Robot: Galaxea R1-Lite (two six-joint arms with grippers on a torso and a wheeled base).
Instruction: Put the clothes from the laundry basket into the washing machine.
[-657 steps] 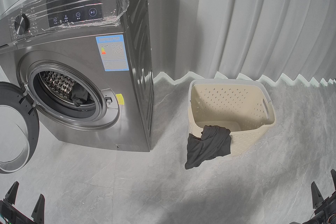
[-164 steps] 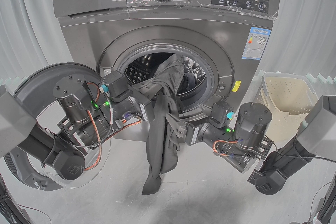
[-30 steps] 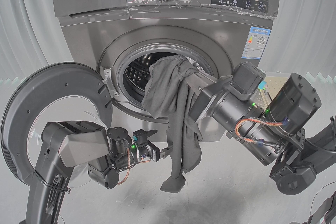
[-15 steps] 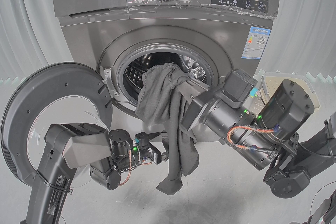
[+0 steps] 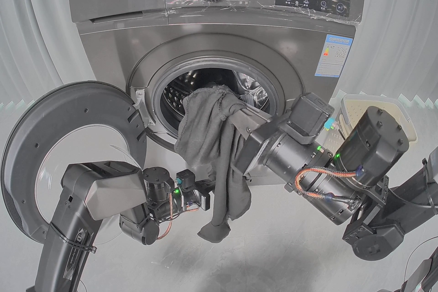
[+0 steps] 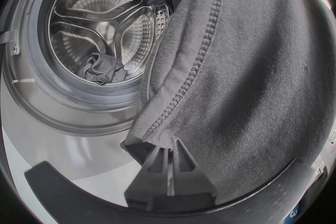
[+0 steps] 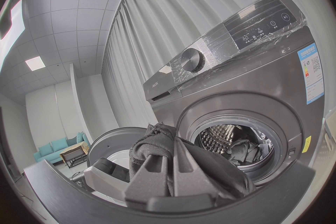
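Note:
A dark grey garment [image 5: 214, 138] hangs in front of the open drum [image 5: 200, 80] of the washing machine [image 5: 210, 33]. My right gripper [image 5: 230, 108] is shut on its top, with cloth bunched over the fingertips [image 7: 154, 165]. The lower part trails toward the floor. My left gripper [image 5: 212, 187] sits low under the drum opening, its fingers [image 6: 159, 165] shut on the garment's [image 6: 245, 77] hanging edge. Another dark piece of clothing [image 6: 101, 69] lies inside the drum [image 7: 241, 151]. The beige laundry basket [image 5: 392, 108] stands to the machine's right, partly hidden by my right arm.
The round machine door [image 5: 68, 133] stands swung open to the left, with my left arm in front of it. White curtains hang behind the machine. The grey floor [image 5: 273, 252] stretches in front of it.
My right gripper has come slightly down and left with the garment. My left gripper, open a second ago, has moved right into the hanging cloth and shut on it.

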